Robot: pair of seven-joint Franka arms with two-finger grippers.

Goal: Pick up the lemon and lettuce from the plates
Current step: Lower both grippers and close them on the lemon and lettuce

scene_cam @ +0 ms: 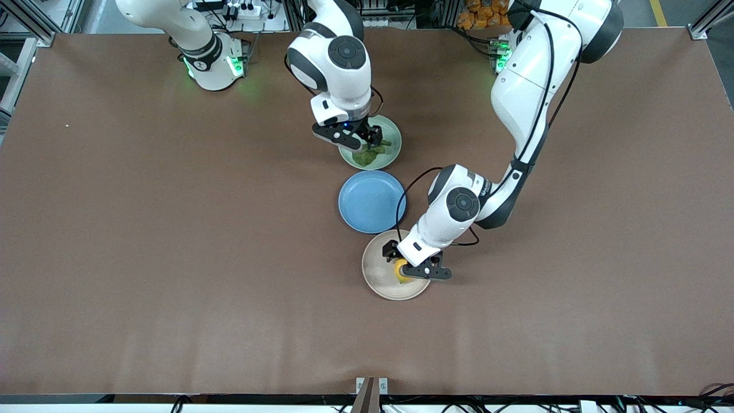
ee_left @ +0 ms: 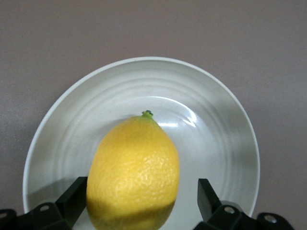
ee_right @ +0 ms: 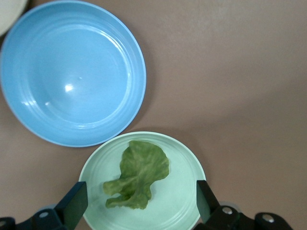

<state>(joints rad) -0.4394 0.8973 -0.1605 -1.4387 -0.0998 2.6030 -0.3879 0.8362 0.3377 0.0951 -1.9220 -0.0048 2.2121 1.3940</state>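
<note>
The yellow lemon (scene_cam: 402, 272) lies on the beige plate (scene_cam: 378, 282), the plate nearest the front camera. My left gripper (scene_cam: 410, 268) is low over that plate, open, with one finger on each side of the lemon. In the left wrist view the lemon (ee_left: 134, 163) sits between the fingers of my left gripper (ee_left: 142, 196) on the plate (ee_left: 216, 120). The green lettuce (scene_cam: 370, 154) lies on the mint plate (scene_cam: 391, 150). My right gripper (scene_cam: 360, 139) hangs open above it. The right wrist view shows the lettuce (ee_right: 139, 172) on the mint plate (ee_right: 184, 191) between the spread fingers of my right gripper (ee_right: 140, 199).
An empty blue plate (scene_cam: 370, 201) lies between the mint and beige plates; it also shows in the right wrist view (ee_right: 72, 72). The three plates lie close together in a row at mid-table. Bare brown table lies toward both ends.
</note>
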